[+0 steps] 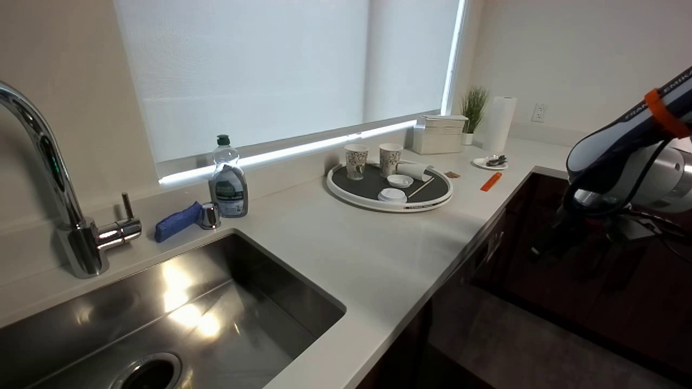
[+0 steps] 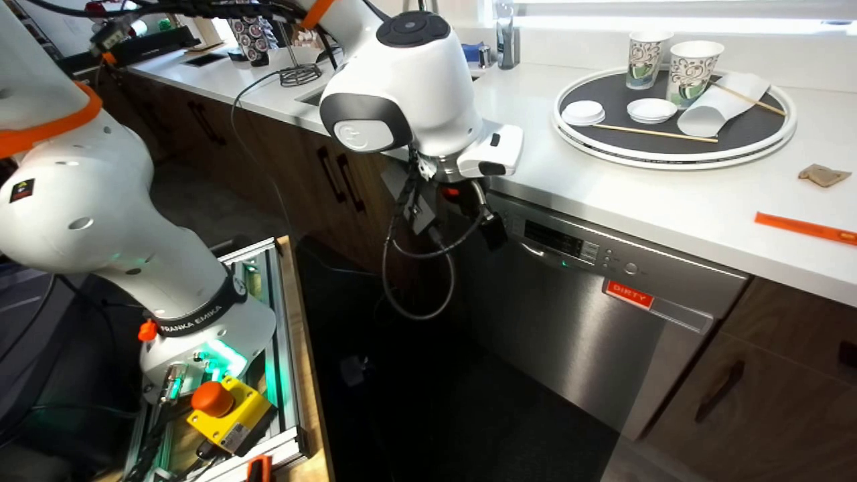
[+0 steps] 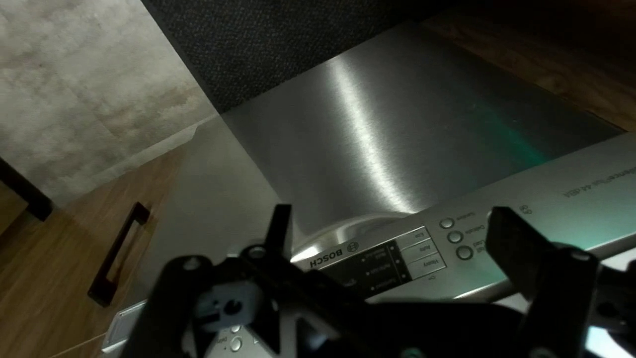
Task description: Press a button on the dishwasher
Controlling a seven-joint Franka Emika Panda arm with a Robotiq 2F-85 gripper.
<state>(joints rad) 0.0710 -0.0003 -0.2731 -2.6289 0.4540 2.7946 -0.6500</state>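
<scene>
The dishwasher (image 2: 569,328) is a big box with a flat, shiny metal front, and it sits under the white surface (image 2: 710,201), right beside a brown cupboard (image 2: 770,402). It looks very heavy and stiff, and I think it is fixed in place, so I don't need to grab it. I only need to poke one button. In the wrist view, its top strip (image 3: 566,214) shows three round buttons (image 3: 454,236) in a row, next to three flat patches (image 3: 423,252) that may be buttons too. I'm not told which one to press. They are small and close together, so I could hit the wrong one. The metal looks smooth, so a slanted poke may slide; a straight, gentle push on the middle of a button should work best. My jaws are wide apart and hold nothing. My fingers (image 3: 516,248) show in front of the strip, spread to each side of the buttons, but I can't tell if a tip touches it. I think bringing them together first would make one neat poker.
</scene>
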